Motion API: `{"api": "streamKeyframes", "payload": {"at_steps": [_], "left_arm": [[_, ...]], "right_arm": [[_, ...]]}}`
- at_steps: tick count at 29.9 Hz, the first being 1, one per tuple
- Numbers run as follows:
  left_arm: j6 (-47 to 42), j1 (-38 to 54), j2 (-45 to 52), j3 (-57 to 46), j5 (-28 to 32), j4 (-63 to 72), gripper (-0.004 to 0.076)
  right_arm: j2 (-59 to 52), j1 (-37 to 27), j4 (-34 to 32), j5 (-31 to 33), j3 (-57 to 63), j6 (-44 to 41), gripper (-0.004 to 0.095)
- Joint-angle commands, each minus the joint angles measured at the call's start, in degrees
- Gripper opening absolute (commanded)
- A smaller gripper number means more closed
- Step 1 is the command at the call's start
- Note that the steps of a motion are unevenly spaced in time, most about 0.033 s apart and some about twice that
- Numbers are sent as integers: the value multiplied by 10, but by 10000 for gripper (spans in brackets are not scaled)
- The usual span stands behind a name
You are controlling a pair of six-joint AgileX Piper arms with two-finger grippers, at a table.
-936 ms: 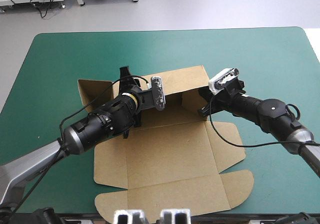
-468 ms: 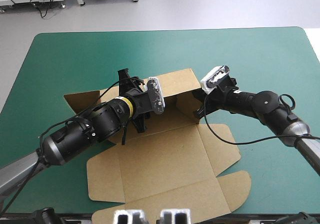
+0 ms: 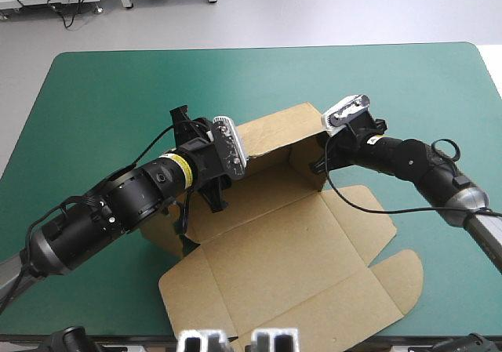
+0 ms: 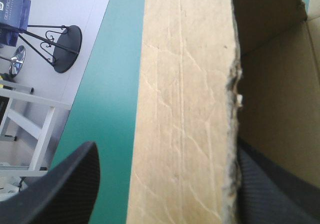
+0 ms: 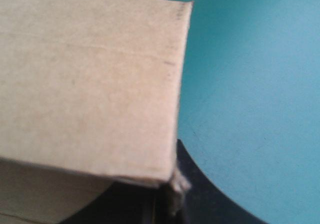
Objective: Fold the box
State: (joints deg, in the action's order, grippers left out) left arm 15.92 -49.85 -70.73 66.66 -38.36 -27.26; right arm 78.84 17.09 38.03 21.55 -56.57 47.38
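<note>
Box (image 3: 282, 242) has turned on the teal-green cover (image 3: 118, 93); left gripper (image 4: 165, 154) straddles its wall (image 4: 185, 84), fingers (image 4: 75, 184) wide; right gripper (image 3: 319, 166) pinches it.

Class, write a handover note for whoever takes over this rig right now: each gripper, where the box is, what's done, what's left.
Left gripper: open, straddling the left end of the raised back wall.
Right gripper: at that wall's right corner; grip unclear.
Box: lying skewed on the teal-green table, base and lid panels flat.
Done: back wall up.
Left: raise and tuck the remaining walls.
</note>
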Motion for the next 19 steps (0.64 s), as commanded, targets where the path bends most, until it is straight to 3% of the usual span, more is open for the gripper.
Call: {"api": "streamKeyframes", "payload": {"at_steps": [1, 5, 8, 13, 19], "left_arm": [[-3, -3, 26, 21, 61, 39, 370], [-1, -3, 30, 51, 66, 101, 11], [6, -3, 33, 76, 56, 100, 11], [1, -1, 33, 121, -26, 64, 11], [-90, 51, 33, 151, -85, 58, 11]], "right_arm": [[-13, -33, -32, -20, -17, -13, -24], [-13, -47, -41, 26, -31, -4, -24], [-13, -47, -49, 41, -49, -4, -24], [-13, -47, -88, 82, -97, -29, -24], [-13, -47, -180, 227, -167, -95, -24]]}}
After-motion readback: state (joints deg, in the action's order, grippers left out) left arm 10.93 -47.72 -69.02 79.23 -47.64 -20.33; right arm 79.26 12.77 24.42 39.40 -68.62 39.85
